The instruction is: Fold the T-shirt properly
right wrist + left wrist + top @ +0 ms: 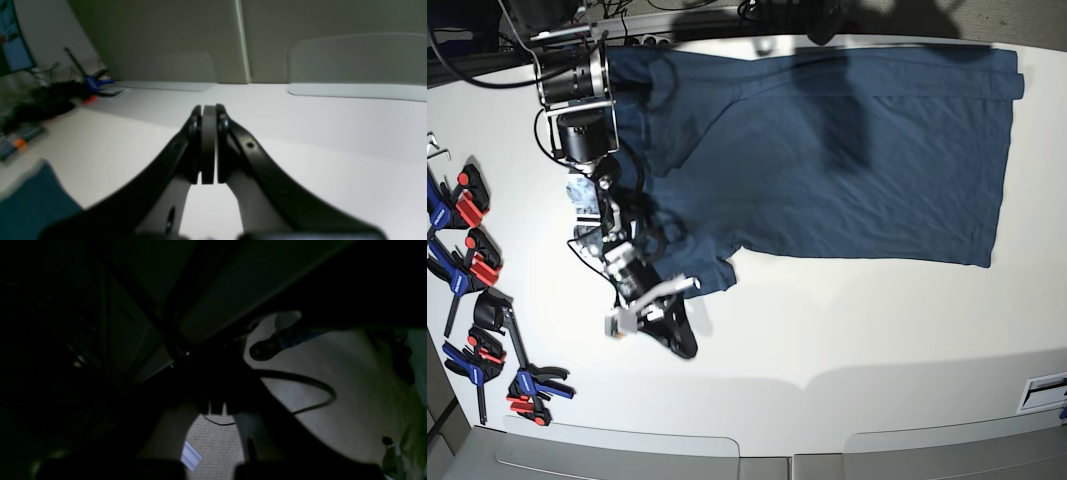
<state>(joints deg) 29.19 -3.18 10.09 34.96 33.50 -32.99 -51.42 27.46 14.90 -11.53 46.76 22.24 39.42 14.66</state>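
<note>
The left wrist view is very dark: the left claw [217, 406] is a black shape, and its jaws cannot be made out here, though it is closed. Beyond it lies pale floor with a black cable [310, 386] curling across; no T-shirt shows.

The right wrist view shows the right claw [209, 143] shut tight on nothing, its pads pressed together above the white table [317, 140]. A blue corner of the T-shirt [30, 203] sits low to the claw's left.

The base view alone shows the whole T-shirt [827, 150], lying on the table [877, 330] behind the right claw [677, 335], its far side folded in over the body and its near sleeve just beside that arm. Clamps [477, 260] lie off to the claw's side.
</note>
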